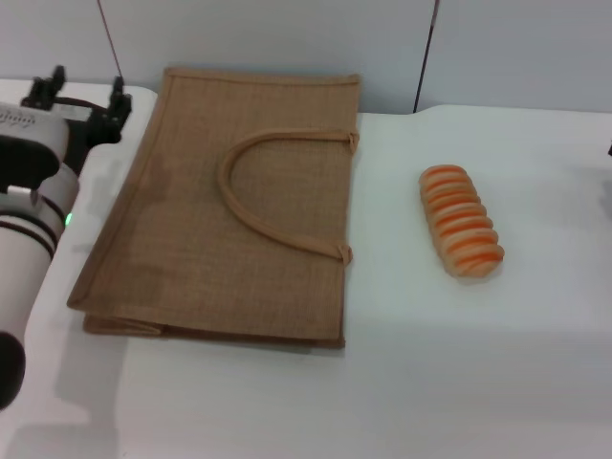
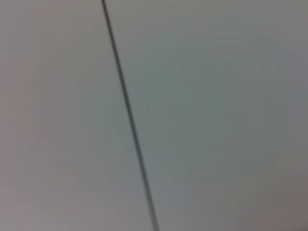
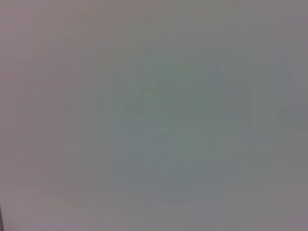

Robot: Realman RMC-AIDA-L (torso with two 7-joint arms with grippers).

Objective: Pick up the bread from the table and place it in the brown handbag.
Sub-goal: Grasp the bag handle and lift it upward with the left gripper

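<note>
— The bread [image 1: 462, 234] hasn't been touched. It lies on the table [image 1: 497, 382] out at about three o'clock from the brown handbag [image 1: 229, 206], well apart from it, nothing near it.

— So nothing's done yet?

— Nothing that shows. The whole job is left: reach it, lift it, carry it over, get it inside. And the bag lies flat with its handle [image 1: 277, 196] on top, so I'd guess its mouth needs opening first.

— Where are the grippers?

— The left gripper [image 1: 81, 96] sits off at ten o'clock, beside the bag's far corner, holding nothing; its fingers seem spread, though I wouldn't swear to it. The right one I can't see at all.

— And the wrist cameras?

— Both show blank grey wall, one with a thin dark line [image 2: 127, 113]. No help.
</note>
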